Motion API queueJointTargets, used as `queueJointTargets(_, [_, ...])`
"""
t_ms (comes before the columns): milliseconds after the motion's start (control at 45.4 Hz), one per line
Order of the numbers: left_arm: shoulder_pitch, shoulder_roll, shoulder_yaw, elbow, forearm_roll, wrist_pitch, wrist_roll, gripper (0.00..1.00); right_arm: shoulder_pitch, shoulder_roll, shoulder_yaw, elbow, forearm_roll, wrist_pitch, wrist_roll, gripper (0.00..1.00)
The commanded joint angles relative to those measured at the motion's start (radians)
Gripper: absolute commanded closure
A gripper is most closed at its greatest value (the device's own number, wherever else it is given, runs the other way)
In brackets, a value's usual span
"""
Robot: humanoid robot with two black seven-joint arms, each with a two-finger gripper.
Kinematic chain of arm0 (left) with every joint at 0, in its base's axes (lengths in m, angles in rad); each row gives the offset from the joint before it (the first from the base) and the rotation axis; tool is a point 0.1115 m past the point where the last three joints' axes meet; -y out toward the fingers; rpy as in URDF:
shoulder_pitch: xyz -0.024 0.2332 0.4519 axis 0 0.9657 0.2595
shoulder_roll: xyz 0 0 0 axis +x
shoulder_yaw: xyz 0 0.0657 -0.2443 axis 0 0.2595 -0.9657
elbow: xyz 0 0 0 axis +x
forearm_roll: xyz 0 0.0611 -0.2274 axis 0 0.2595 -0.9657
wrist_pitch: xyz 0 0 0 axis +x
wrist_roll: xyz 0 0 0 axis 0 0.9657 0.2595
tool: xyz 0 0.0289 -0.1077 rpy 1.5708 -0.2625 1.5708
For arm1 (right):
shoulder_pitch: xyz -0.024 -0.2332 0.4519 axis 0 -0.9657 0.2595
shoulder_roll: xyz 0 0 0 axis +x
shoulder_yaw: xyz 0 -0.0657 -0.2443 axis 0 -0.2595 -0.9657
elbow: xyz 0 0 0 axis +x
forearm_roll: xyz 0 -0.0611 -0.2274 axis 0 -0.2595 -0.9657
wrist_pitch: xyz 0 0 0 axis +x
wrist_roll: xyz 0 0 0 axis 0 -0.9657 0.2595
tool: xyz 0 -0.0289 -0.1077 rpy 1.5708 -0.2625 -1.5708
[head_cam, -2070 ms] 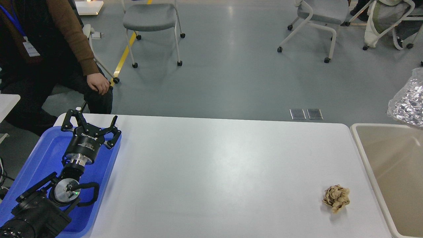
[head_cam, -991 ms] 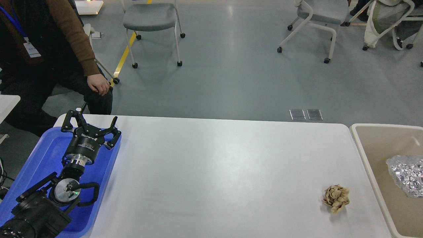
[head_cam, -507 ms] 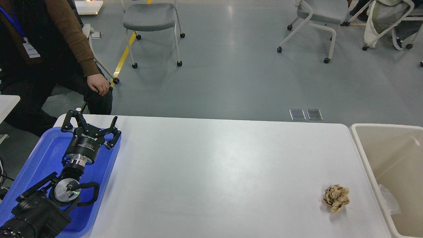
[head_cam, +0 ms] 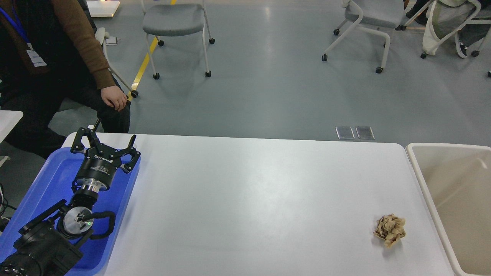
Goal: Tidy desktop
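Note:
The desktop (head_cam: 253, 199) is a wide white tabletop with rounded corners. A crumpled beige and brown paper ball (head_cam: 389, 229) lies on it near the right front. My left gripper (head_cam: 109, 140) is open and empty, held over the far end of the blue tray (head_cam: 53, 180) at the left, far from the paper ball. My right arm and gripper are out of view.
A beige bin (head_cam: 420, 172) stands against the desktop's right edge; its visible inside looks bare. A seated person (head_cam: 57, 69) is behind the left corner, hand on knee. Wheeled chairs (head_cam: 174, 23) stand on the grey floor beyond.
A crinkled silver foil bag dropped from above the bin's right side down into the bin and has sunk out of sight. My left arm has not moved.

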Motion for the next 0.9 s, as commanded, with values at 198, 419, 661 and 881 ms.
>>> queueJointTargets(198, [-0.006, 0.0, 0.006, 0.001, -0.002, 0.003, 0.0, 0.0, 0.222, -0.104, 0.177, 0.303, 0.009, 0.181, -0.002, 0.0])
queueJointTargets(419, [-0.006, 0.0, 0.007, 0.0, -0.002, 0.003, 0.0, 0.0, 0.163, -0.194, 0.506, 0.743, 0.008, 0.223, -0.001, 0.0])
queueJointTargets(661, [-0.006, 0.0, 0.007, 0.001, -0.003, 0.003, 0.0, 0.0, 0.148, -0.024, 0.561, 0.802, 0.009, 0.272, 0.001, 0.0])
queueJointTargets(881, [-0.006, -0.002, 0.007, 0.0, -0.003, 0.003, 0.0, 0.0, 0.059, 0.155, 0.665, 0.791, 0.009, 0.304, 0.005, 0.0])
